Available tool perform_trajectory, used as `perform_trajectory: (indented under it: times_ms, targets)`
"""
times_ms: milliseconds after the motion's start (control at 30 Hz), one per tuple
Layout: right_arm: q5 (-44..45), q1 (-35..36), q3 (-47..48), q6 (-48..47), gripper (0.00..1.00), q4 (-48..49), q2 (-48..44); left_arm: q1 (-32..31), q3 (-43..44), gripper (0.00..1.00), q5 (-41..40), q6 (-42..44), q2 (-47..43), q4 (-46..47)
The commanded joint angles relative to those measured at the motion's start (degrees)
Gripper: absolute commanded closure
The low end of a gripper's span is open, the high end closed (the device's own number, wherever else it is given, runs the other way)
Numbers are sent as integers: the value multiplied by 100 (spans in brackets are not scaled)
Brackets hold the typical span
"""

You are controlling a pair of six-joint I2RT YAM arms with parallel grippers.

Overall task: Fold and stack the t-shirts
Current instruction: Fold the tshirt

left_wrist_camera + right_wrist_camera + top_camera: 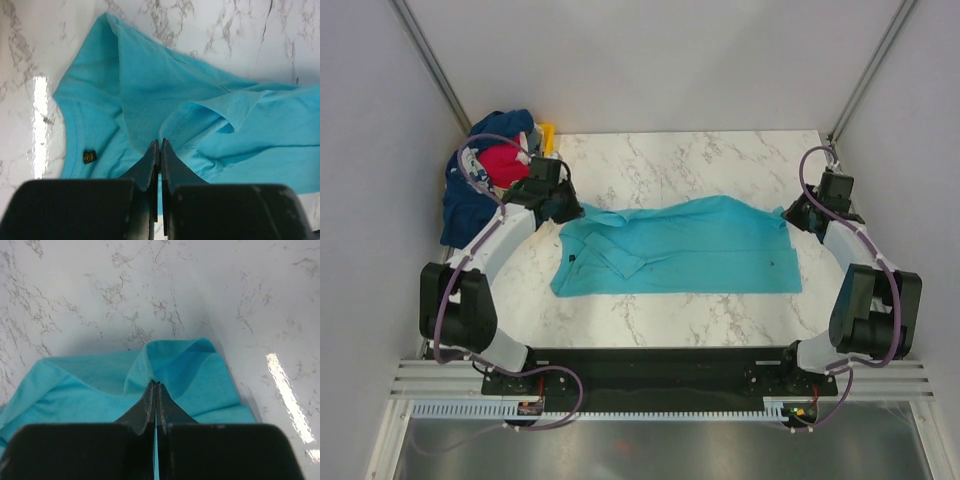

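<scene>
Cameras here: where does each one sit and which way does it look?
Top view: above and behind, looking down at the table; left arm and right arm show.
Left wrist: on that arm, looking past the left gripper, shut on the teal shirt at its collar end.
Right wrist: looking past the right gripper, shut on the shirt's opposite end.
Shared: all show the teal shirt.

- teal t-shirt (685,248) spread sideways across marble table (700,165)
- left gripper (565,210) at its left edge, right gripper (792,213) at right edge
- navy and red shirts (480,185) heaped in far-left corner
</scene>
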Motion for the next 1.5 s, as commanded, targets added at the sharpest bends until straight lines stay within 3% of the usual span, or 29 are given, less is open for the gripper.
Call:
perform_trajectory:
  times_ms: [0, 533, 833, 900, 933, 967, 1000, 1033, 1067, 1133, 1233, 1367, 1433, 1467]
  targets:
    - [154, -86, -375, 53, 100, 250, -475, 1, -515, 98, -243, 179, -722, 294]
    - [31, -516, -877, 35, 100, 259, -581, -78, -2325, 98, -217, -261, -2366, 312]
    - [-13, -570, -912, 35, 100, 286, -440, -166, -2739, 97, -120, -463, -2998, -13]
    - [110, -570, -1017, 88, 62, 277, -493, -166, -2836, 88, -68, -585, -3121, -196]
    - [293, -596, -1053, 105, 45, 277, -502, -166, -2871, 74, -41, -621, -3183, -285]
    - [365, -622, -1097, 140, 23, 277, -519, -175, -2915, 68, 2, -665, -3366, -320]
    - [400, -657, -1097, 184, 18, 277, -520, -175, -2950, 61, 81, -718, -3473, -338]
    - [400, -718, -1088, 202, 15, 285, -528, -192, -2985, 57, 91, -753, -3622, -399]
    - [322, -728, -1027, 211, 13, 285, -537, -210, -2994, 45, 91, -779, -3867, -426]
    - [182, -719, -957, 272, 13, 285, -616, -358, -2986, 41, -242, -823, -4149, -548]
    - [57, -526, -886, 317, 13, 364, -862, -544, -3108, 38, -1007, -885, -4353, -549]
    - [365, 27, -755, 238, 13, 303, -1161, -562, -3258, 41, -1105, -929, -3765, -199]
    - [383, 378, -737, 194, 17, 416, -1258, -675, -3284, 43, -1078, -973, -3317, -23]
    - [400, 484, -719, 133, 24, 443, -1249, -728, -3293, 43, -1113, -982, -3194, 65]
